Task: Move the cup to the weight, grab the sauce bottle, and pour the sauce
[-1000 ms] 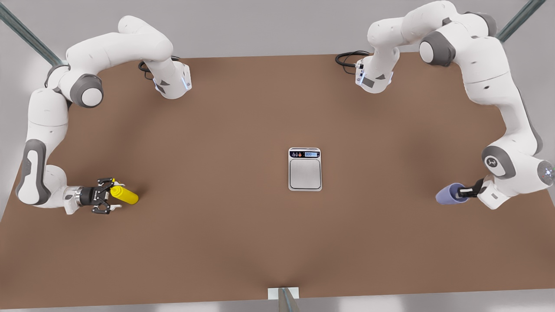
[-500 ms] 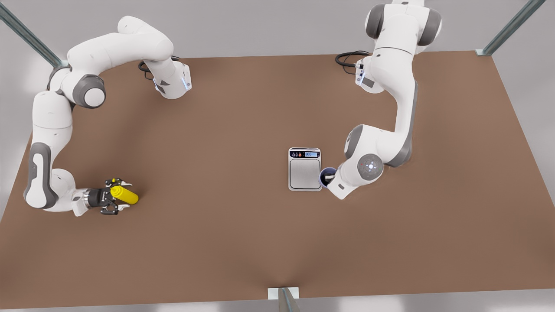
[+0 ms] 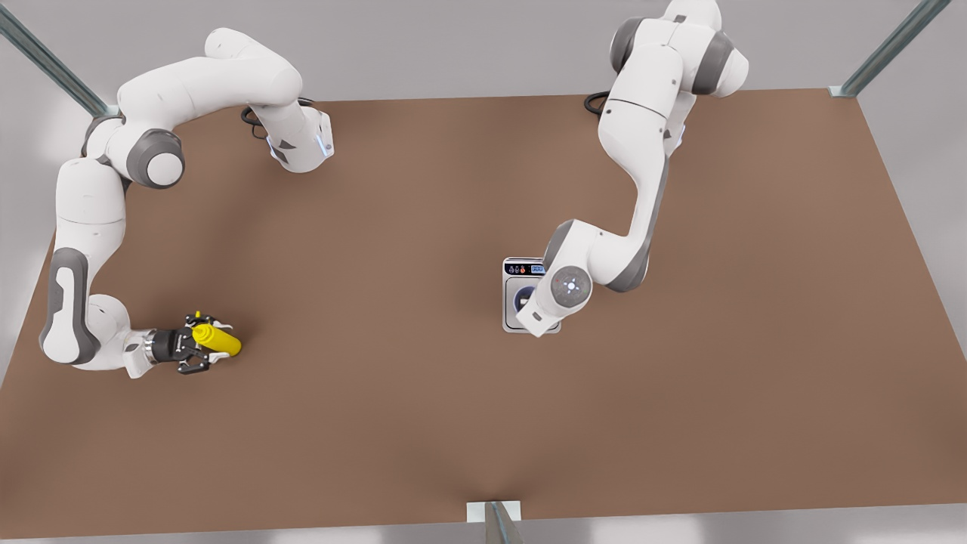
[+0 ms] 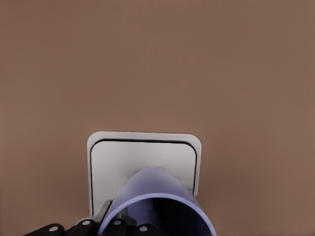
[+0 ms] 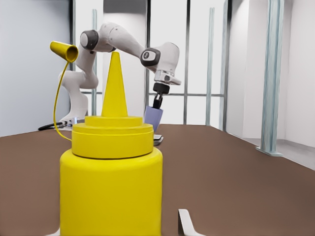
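The lavender-blue cup (image 4: 147,191) hangs upright just above the steel plate of the weight (image 4: 113,167), with my left gripper (image 3: 530,302) shut on its rim. In the front view the cup (image 3: 521,301) shows beside that arm's wrist, over the weight (image 3: 511,322). The right wrist view shows this cup (image 5: 154,118) held a little above the plate. The yellow sauce bottle (image 3: 223,341) stands at the front view's left. My right gripper (image 3: 205,344) straddles its body, open, one fingertip (image 5: 186,222) standing slightly off the bottle (image 5: 110,182). Its cap (image 5: 64,50) dangles on a tether.
Both arm bases and black cables (image 3: 604,102) sit along the far edge of the brown table (image 3: 378,423). A metal post (image 3: 495,521) stands at the near edge. Wide bare tabletop lies between the bottle and the weight.
The left arm swung the cup from the front view's far right across to above the weight's plate. The right gripper's fingers narrowed around the sauce bottle.
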You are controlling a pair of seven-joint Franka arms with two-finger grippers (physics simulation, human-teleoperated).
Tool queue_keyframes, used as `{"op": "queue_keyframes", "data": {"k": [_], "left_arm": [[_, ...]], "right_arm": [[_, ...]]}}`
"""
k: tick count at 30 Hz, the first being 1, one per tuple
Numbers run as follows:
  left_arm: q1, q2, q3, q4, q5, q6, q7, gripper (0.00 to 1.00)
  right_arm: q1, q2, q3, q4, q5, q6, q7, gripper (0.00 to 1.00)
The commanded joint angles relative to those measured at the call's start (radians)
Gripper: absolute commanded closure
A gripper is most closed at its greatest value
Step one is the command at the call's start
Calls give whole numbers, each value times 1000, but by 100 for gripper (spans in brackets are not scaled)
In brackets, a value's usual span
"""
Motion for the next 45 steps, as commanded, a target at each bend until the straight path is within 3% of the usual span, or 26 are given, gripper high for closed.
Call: {"op": "queue_keyframes", "data": {"k": [1,9,15,17,20,22,23,24,26,27,30,35,40,45], "left_arm": [[0,0,0,1,-23,0,-6,0],[0,-15,9,2,-16,-29,3,0],[2,-100,67,50,-12,-201,2,0],[15,-100,164,157,-15,-296,14,0],[14,-137,446,162,-13,-446,390,0],[20,-205,538,163,-6,-473,514,0],[190,-271,362,218,68,-505,512,0],[412,-337,67,257,248,-528,511,0],[616,-385,-220,258,410,-528,506,0],[687,-396,-313,258,430,-528,505,0],[713,-396,-336,257,435,-523,500,0],[703,-394,-339,252,430,-517,387,0],[704,-393,-333,248,424,-523,388,0],[704,-387,-328,249,424,-525,390,0]], "right_arm": [[1,-2,0,2,-1,0,1,37],[1,1,0,-3,8,-3,4,46],[2,-5,0,-3,11,-14,42,46],[5,-5,2,-3,15,-14,42,49],[16,-37,25,-3,15,-11,74,49],[42,-59,34,-3,18,-6,154,49],[70,-76,40,-3,33,0,166,49],[88,-109,40,-3,31,37,223,49],[151,-156,40,-3,30,74,261,49],[197,-189,37,-2,25,103,280,49],[337,-310,32,-3,-8,213,373,49],[551,-421,32,-3,-255,426,445,49],[785,-530,32,-3,-462,591,949,49],[991,-579,32,-20,-769,598,1247,49]]}}
